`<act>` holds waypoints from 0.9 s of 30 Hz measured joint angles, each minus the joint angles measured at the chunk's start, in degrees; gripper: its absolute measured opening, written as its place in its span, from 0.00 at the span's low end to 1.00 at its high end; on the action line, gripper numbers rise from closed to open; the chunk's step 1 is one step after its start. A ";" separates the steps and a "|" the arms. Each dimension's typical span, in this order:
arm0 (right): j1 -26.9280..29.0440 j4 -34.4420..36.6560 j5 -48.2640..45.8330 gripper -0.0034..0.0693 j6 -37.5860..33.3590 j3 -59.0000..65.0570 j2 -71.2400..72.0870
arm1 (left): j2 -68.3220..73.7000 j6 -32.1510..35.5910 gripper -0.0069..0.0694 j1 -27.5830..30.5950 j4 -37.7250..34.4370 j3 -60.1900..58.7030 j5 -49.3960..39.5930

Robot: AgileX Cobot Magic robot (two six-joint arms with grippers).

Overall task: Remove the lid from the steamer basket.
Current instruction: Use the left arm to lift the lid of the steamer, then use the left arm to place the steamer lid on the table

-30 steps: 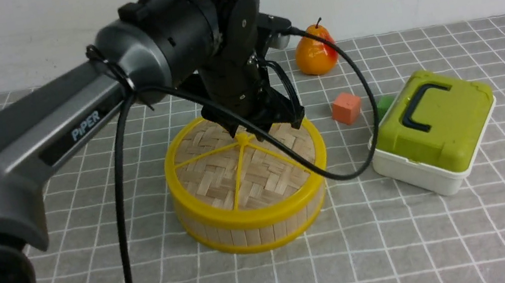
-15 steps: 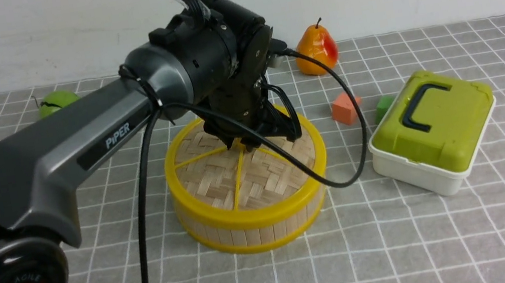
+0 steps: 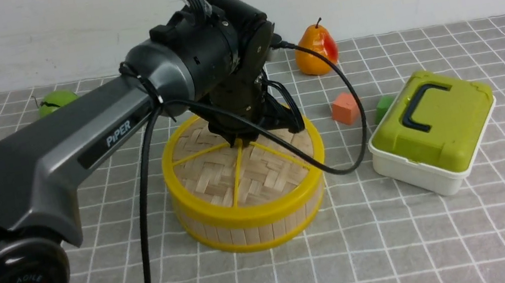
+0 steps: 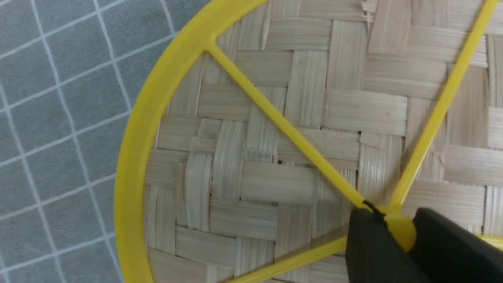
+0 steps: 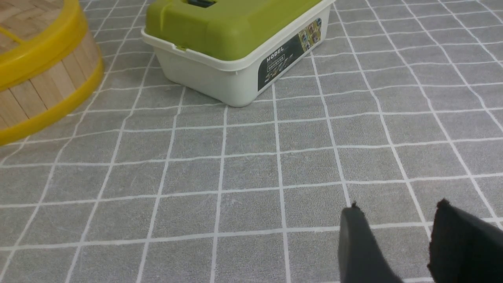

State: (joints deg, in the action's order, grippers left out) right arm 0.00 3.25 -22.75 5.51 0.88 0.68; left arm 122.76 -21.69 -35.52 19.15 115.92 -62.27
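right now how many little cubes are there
2. An orange cube right of the steamer basket; a green cube beside it, partly behind the white box. The left arm may hide others.

Flat round woven-bamboo lid (image 3: 217, 177), yellow rim and spokes, seated closed atop round pale bamboo-slat steamer basket (image 3: 247, 233) with yellow rims, upright on grey checked table (image 3: 401, 249).

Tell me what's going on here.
The left gripper is down on the lid, its fingers pinching the yellow centre knob. The lid sits on the basket, not yet lifted. The right gripper hangs open above the cloth, near the green-lidded box, holding nothing.
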 joint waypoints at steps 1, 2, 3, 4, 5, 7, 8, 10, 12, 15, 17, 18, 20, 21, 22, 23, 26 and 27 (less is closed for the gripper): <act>0.00 0.00 0.00 0.38 0.00 0.00 0.00 | -1.50 0.00 0.23 0.00 0.31 1.82 -1.55; 0.00 0.00 0.00 0.38 0.00 0.00 0.00 | -2.43 0.23 0.23 0.06 0.71 2.79 -2.34; 0.00 0.00 0.00 0.38 0.00 0.00 0.00 | -3.80 0.62 0.23 0.06 1.33 4.04 -3.21; 0.00 0.00 0.00 0.38 0.00 0.00 0.00 | -5.35 0.87 0.23 0.28 1.94 5.21 -4.04; 0.00 0.00 0.00 0.38 0.00 0.00 0.00 | -6.32 0.88 0.23 0.34 2.29 5.83 -4.51; 0.00 0.00 0.00 0.38 0.00 0.00 0.00 | -8.59 1.07 0.23 0.96 2.87 6.96 -5.58; 0.00 0.00 0.00 0.38 0.00 0.00 0.00 | -10.94 1.28 0.23 2.01 3.16 7.48 -7.06; 0.00 0.00 0.00 0.38 0.00 0.00 0.00 | -14.37 1.51 0.23 5.13 3.24 7.61 -8.90; 0.00 0.00 0.00 0.38 0.00 0.00 0.00 | -15.54 1.51 0.23 6.80 3.24 7.61 -8.97; 0.00 0.00 0.00 0.38 0.00 0.00 0.00 | -19.19 2.10 0.23 14.35 2.50 6.59 -8.97; 0.00 0.00 0.00 0.38 0.00 0.00 0.00 | -20.85 2.17 0.23 17.70 1.60 4.68 -8.97; 0.00 0.00 0.00 0.38 0.00 0.00 0.00 | -21.99 2.17 0.23 20.15 0.94 2.98 -8.97; 0.00 0.00 0.00 0.38 0.00 0.00 0.00 | -23.27 2.17 0.23 23.21 -0.40 -1.27 -8.89; 0.00 0.00 0.00 0.38 0.00 0.00 0.00 | -23.52 2.17 0.23 23.92 -0.73 -2.41 -8.72; 0.00 0.00 0.00 0.38 0.00 0.00 0.00 | -23.95 2.17 0.23 25.60 -1.41 -4.86 -8.20; 0.00 0.00 0.00 0.38 0.00 0.00 0.00 | -24.05 2.17 0.23 27.67 -2.88 -10.27 -5.71; 0.00 0.00 0.00 0.38 0.00 0.00 0.00 | -22.96 1.36 0.23 30.67 -5.66 -21.98 3.04; 0.00 0.00 0.00 0.38 0.00 0.00 0.00 | -22.67 1.19 0.23 30.87 -5.79 -22.65 3.61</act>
State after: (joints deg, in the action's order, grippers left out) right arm 0.00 3.25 -22.75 5.51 0.88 0.68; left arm 100.09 -20.50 -4.65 13.35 93.27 -58.66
